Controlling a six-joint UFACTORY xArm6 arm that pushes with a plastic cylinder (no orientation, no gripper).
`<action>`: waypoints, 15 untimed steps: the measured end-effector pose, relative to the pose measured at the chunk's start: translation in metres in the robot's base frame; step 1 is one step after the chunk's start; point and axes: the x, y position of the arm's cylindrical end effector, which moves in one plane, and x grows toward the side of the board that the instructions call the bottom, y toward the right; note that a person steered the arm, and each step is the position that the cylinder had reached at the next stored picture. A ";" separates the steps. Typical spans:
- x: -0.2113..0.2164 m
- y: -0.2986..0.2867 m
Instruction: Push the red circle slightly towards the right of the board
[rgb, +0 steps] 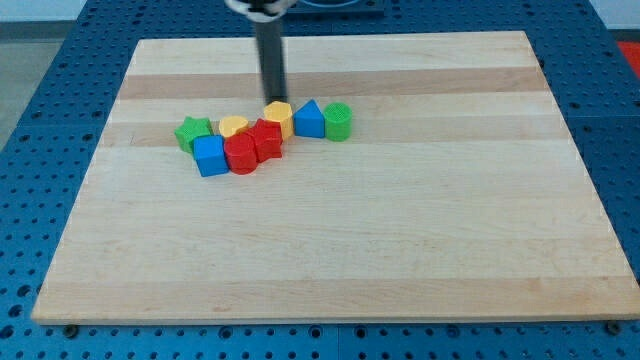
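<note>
The red circle (241, 154) lies in a tight cluster of blocks left of the board's middle. It touches a blue cube (210, 155) on its left and a red star-like block (267, 138) on its upper right. The dark rod comes down from the view's top. My tip (273, 97) stands just above the yellow hexagon (279, 117), up and to the right of the red circle, apart from it.
A green star (192, 131) sits at the cluster's left, a yellow heart-like block (233, 126) behind the red circle, a blue triangle-topped block (310, 119) and a green round block (338, 121) at its right. The wooden board (400, 230) lies on a blue pegboard table.
</note>
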 end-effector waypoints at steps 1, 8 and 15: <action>0.000 -0.042; 0.132 -0.048; 0.079 -0.034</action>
